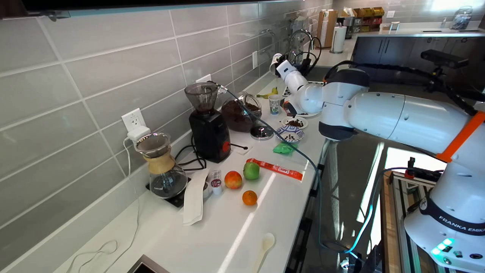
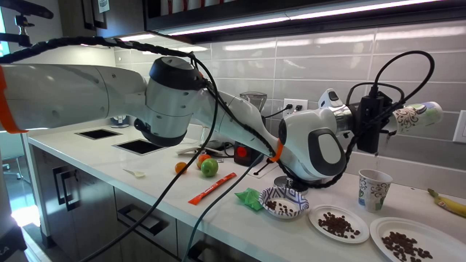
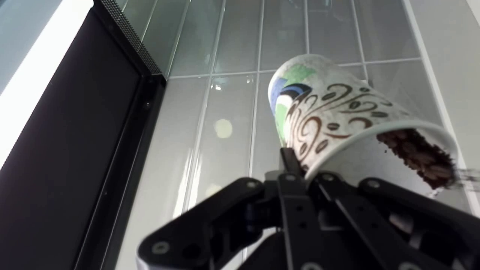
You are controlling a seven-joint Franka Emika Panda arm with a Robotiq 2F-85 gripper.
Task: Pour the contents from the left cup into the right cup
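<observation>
My gripper (image 3: 304,170) is shut on the rim wall of a patterned paper cup (image 3: 330,108), one finger outside and one inside. The held cup (image 2: 418,117) is tipped on its side, mouth slightly down, and also shows in an exterior view (image 1: 273,65). Brown grounds (image 3: 420,155) lie inside near its mouth, and some spill out at the lip. In an exterior view, thin falling grains (image 2: 377,160) show below the mouth. A second patterned cup (image 2: 374,191) stands upright on the counter under the held cup's mouth; it also shows in an exterior view (image 1: 275,104). Its inside bottom is hidden.
Two white plates (image 2: 316,214) (image 2: 376,227) and a patterned bowl (image 2: 284,214) with brown pieces stand near the upright cup. A banana (image 2: 451,205), grinder (image 1: 209,132), glass jar (image 1: 240,113) and fruit (image 1: 233,179) are on the counter. The tiled wall is behind the held cup.
</observation>
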